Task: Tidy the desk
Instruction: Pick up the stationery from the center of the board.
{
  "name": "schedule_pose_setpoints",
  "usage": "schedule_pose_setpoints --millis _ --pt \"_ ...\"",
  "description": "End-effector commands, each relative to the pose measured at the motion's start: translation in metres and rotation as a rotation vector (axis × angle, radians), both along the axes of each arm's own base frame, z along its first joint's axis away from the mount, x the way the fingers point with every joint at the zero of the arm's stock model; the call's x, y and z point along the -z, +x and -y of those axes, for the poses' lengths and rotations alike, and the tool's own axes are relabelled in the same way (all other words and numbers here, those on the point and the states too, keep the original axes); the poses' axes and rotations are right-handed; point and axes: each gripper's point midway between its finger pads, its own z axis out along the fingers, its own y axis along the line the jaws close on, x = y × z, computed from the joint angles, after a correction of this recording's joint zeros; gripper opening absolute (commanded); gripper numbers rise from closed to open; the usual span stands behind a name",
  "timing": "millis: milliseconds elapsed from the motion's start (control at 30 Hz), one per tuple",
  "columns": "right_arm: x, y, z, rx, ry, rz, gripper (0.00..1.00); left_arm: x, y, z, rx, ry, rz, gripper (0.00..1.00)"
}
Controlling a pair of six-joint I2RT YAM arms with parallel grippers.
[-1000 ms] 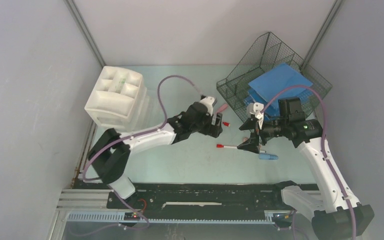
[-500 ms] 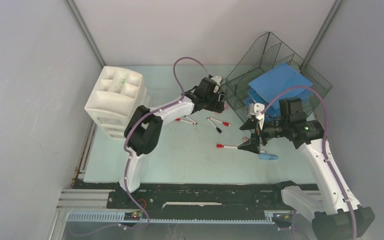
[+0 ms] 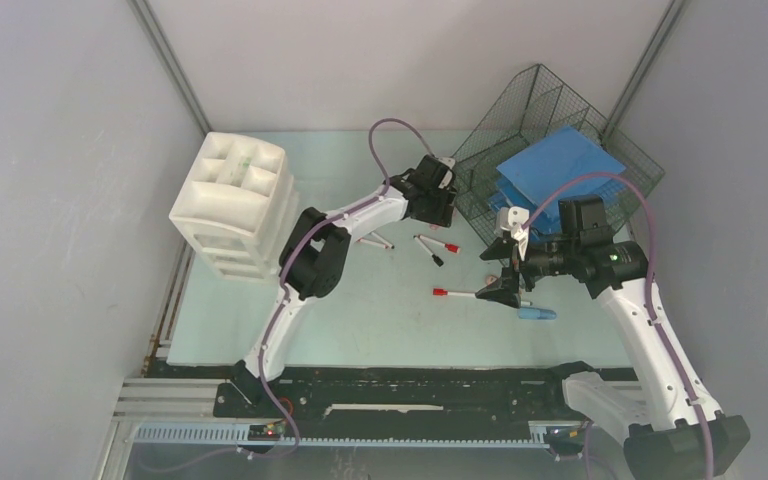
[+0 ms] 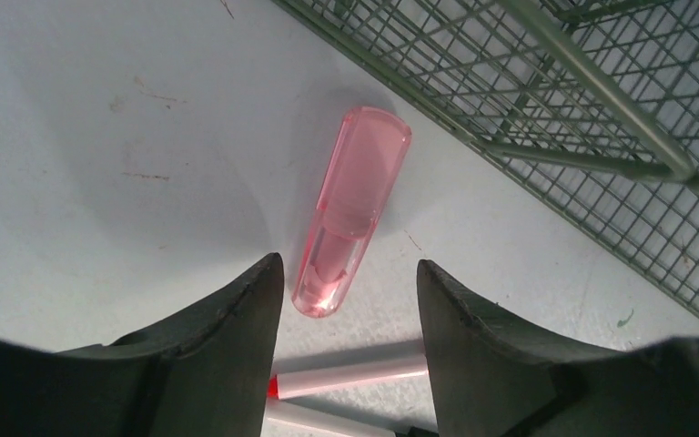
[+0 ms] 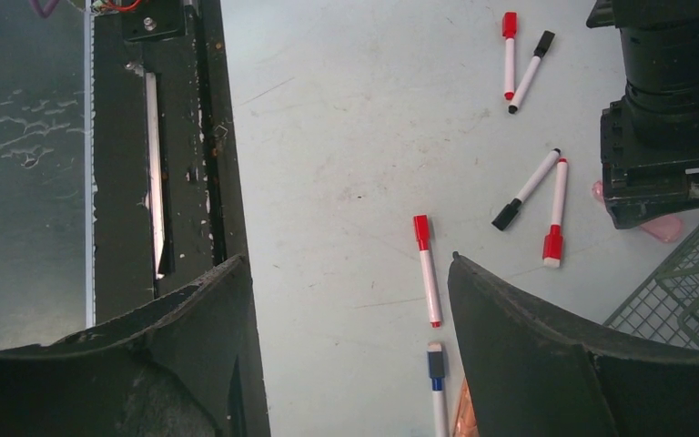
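Two hands, both spread wide and empty: left hand [image 4: 349,273] hangs low over the pink tube [image 4: 353,214] lying on the bench [image 4: 100,137] just beside the tray [image 4: 592,84] wall, right hand [image 5: 348,264] hovers higher over a red marker [image 5: 427,269]. We read this as the tube pickup; next move calls for a straight drop and a close across its width. Tray mesh crowds one finger and two markers [image 4: 355,371] lie just in front of the tube, so we'd keep travel toward the open bench side.
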Motion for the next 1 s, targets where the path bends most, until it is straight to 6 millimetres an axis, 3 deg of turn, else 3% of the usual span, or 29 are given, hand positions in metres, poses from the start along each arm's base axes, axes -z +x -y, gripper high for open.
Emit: schedule_pose_setpoints --millis 0,267,667,967 --pt "-0.001 -0.003 0.0 -0.009 -0.005 0.024 0.87 -0.004 0.004 0.004 -0.022 0.017 -0.01 0.59" --pt "0.0 -0.003 0.001 -0.008 -0.01 0.024 0.87 0.004 0.001 0.008 -0.017 0.042 -0.038 0.48" --pt "-0.001 -0.004 0.0 -0.012 -0.009 0.029 0.87 0.008 -0.01 -0.008 -0.022 0.225 0.008 0.46" --pt "0.0 -0.004 0.001 -0.011 -0.012 0.027 0.87 0.001 -0.013 -0.006 -0.005 0.229 0.021 0.13"
